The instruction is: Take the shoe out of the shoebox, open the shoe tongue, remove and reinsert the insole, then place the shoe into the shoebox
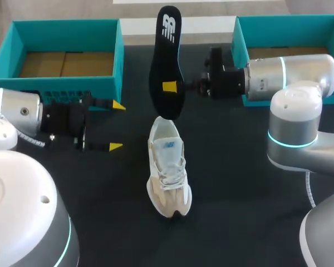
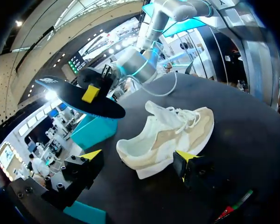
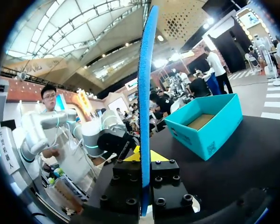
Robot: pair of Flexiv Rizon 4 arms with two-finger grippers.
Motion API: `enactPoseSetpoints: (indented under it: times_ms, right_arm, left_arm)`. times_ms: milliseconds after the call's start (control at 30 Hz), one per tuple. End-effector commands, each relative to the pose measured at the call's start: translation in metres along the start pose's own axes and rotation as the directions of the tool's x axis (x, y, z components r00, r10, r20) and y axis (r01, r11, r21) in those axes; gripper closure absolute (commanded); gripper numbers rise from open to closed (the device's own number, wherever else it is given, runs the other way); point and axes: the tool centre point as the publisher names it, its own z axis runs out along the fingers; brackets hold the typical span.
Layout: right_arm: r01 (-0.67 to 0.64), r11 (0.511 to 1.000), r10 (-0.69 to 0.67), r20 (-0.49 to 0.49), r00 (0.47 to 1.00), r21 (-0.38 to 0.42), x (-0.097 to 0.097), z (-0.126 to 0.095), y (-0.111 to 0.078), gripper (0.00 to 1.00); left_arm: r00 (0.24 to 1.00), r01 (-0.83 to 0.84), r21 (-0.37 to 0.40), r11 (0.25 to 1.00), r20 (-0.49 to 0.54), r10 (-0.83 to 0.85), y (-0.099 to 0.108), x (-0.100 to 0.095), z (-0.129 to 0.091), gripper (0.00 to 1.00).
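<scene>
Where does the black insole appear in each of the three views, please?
Head view: insole at top centre, beyond the shoe.
Left wrist view: insole beyond the shoe, black face showing.
Right wrist view: insole edge-on, blue, clamped in the right gripper.
Shared landmark: the right gripper holding it.

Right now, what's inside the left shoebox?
In the left shoebox only the bare brown cardboard floor shows. The strip behind its near wall is covered.
</scene>
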Motion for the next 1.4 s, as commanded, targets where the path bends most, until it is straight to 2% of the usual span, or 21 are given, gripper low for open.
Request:
enactPoseSetpoints:
  times_ms: [33,200,333,533,1033,1133,1200,1400]
  right_arm:
    - [0.015,1.0,-0.015,0.017,1.0,0.002,-0.002,0.002,-0.001,1.0]
    - [0.067,0.998,-0.067,0.02,0.998,0.001,-0.01,0.003,-0.007,1.0]
    - [0.087,0.996,-0.087,-0.018,0.996,0.026,-0.016,0.004,-0.016,1.0]
    - [0.078,0.996,-0.077,-0.023,0.997,0.049,-0.021,0.003,-0.032,1.0]
    - [0.043,0.999,-0.041,-0.078,0.996,0.029,-0.025,0.016,-0.054,1.0]
    - [0.041,0.998,-0.04,-0.034,0.999,0.036,-0.025,0.019,-0.056,1.0]
    - [0.041,0.998,-0.04,-0.034,0.999,0.036,-0.025,0.019,-0.056,1.0]
    - [0.041,0.998,-0.04,-0.034,0.999,0.036,-0.025,0.019,-0.056,1.0]
  left_arm:
    - [0.999,0.032,-0.03,0.999,0.032,-0.031,0.012,0.006,0.022,0.0]
    - [0.996,0.087,-0.059,0.994,0.005,-0.087,0.025,0.009,0.04,0.0]
    - [0.993,0.113,-0.083,0.99,-0.014,-0.114,0.022,0.004,0.049,0.0]
    - [0.99,0.135,-0.112,0.985,-0.032,-0.139,0.023,0.004,0.059,0.0]
    - [0.988,0.097,-0.132,0.986,-0.11,-0.112,0.02,0.0,0.069,0.0]
    - [0.988,0.08,-0.145,0.986,-0.12,-0.098,0.021,-0.001,0.07,0.0]
    - [0.989,0.075,-0.182,0.98,-0.11,-0.097,0.021,-0.003,0.071,0.0]
    - [0.989,0.075,-0.182,0.98,-0.11,-0.097,0.021,-0.003,0.071,0.0]
